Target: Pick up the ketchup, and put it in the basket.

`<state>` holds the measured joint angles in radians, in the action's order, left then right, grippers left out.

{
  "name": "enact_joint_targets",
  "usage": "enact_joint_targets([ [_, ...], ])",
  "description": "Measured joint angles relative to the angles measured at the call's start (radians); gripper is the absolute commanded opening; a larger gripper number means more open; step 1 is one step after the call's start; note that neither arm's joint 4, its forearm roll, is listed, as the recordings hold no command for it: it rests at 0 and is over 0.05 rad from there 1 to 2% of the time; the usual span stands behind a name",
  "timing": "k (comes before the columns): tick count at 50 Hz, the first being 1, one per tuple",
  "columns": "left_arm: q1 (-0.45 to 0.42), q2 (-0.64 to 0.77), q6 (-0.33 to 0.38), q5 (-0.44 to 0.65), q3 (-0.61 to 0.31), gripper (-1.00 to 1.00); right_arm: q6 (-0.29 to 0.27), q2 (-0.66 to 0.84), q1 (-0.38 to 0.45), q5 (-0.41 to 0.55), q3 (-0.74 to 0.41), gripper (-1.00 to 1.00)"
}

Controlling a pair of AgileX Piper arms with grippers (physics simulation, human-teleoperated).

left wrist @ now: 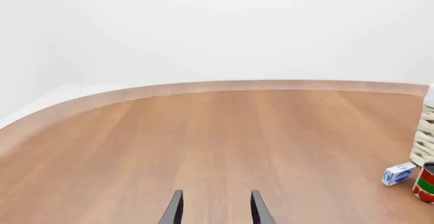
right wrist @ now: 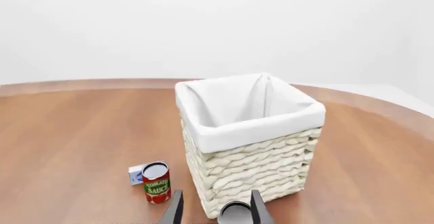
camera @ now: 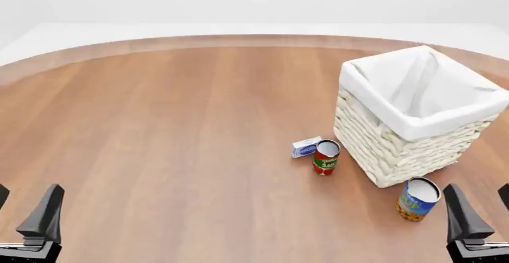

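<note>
Both grippers, left (left wrist: 215, 210) and right (right wrist: 217, 208), jaws apart, holding nothing, at bottom corners of front view. Basket (camera: 397, 149) right of centre; ketchup unseen.

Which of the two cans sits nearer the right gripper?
The blue-and-yellow can, standing just in front of the basket beside the right gripper. The red-and-green tomato sauce can stands farther left, next to the small white-and-blue box.
</note>
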<state>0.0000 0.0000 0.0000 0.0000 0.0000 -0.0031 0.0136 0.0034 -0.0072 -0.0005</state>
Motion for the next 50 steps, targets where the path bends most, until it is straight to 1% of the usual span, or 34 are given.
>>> enact_joint_targets([
  [10, 0.000, 0.000, 0.000, 0.000, 0.000, 1.00, -0.009, 0.024, 0.003, -0.011, 0.000, 1.00],
  [23, 0.000, 0.000, 0.000, 0.000, 0.000, 1.00, -0.025, 0.018, 0.019, -0.004, -0.002, 1.00],
  [29, 0.000, 0.000, 0.000, 0.000, 0.000, 1.00, -0.049, 0.008, 0.033, 0.005, -0.007, 1.00],
  [42, 0.000, 0.000, 0.000, 0.000, 0.000, 1.00, -0.112, 0.013, 0.109, -0.008, -0.023, 1.00],
  [50, 0.000, 0.000, 0.000, 0.000, 0.000, 1.00, -0.135, 0.056, 0.173, -0.054, -0.035, 1.00],
])
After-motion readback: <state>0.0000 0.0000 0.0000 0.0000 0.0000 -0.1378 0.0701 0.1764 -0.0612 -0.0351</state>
